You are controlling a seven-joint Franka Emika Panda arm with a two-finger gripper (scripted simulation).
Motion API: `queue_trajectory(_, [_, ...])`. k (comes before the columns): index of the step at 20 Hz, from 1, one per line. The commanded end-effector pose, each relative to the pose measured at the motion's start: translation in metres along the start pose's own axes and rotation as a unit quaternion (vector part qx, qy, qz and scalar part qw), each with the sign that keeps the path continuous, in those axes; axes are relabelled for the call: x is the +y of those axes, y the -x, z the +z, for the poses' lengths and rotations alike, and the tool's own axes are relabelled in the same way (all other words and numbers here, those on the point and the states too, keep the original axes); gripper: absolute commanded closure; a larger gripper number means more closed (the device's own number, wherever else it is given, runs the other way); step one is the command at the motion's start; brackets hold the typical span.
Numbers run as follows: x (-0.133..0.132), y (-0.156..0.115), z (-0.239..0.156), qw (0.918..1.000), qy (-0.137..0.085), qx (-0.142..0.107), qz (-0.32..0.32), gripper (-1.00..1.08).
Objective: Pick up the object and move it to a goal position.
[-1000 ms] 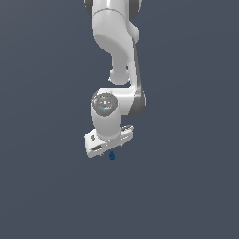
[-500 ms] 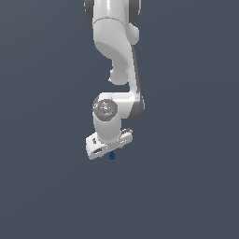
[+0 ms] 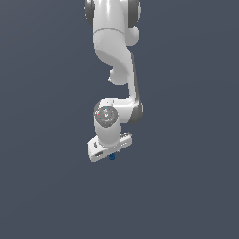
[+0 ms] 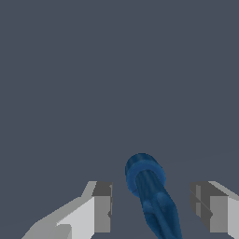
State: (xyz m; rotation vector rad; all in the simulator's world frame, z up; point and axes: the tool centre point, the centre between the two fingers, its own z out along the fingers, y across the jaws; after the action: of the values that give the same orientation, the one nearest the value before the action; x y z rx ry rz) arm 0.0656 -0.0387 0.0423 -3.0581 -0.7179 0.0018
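Two fingers (image 4: pixel 102 207) of my gripper (image 4: pixel 154 207) stand apart, the blue object (image 4: pixel 148 193) between them, untouched on either side. Grasp not yet made; closing, lifting and carrying to the goal all remain, by my judgement.

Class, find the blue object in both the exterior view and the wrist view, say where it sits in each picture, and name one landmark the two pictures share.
Exterior view: the blue object is a tiny dot just under the white end effector, near the picture's centre.
Wrist view: the blue object looks large and elongated, lying between the two fingers, touching neither.
Shared landmark: the end effector itself.
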Motion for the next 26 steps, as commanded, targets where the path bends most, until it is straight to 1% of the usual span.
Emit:
queue_trajectory(1, [0.000, -0.001, 0.000, 1.0000, 0.000, 0.001, 0.000, 1.08])
queue_trajectory(11, [0.000, -0.001, 0.000, 1.0000, 0.000, 0.001, 0.000, 1.08])
queue_trajectory(15, [-0.010, -0.005, 0.000, 1.0000, 0.000, 0.001, 0.000, 1.08])
queue_trajectory(20, [-0.040, -0.019, -0.001, 1.0000, 0.000, 0.001, 0.000, 1.08])
queue_trajectory(26, [-0.101, -0.048, -0.001, 1.0000, 0.000, 0.001, 0.000, 1.08])
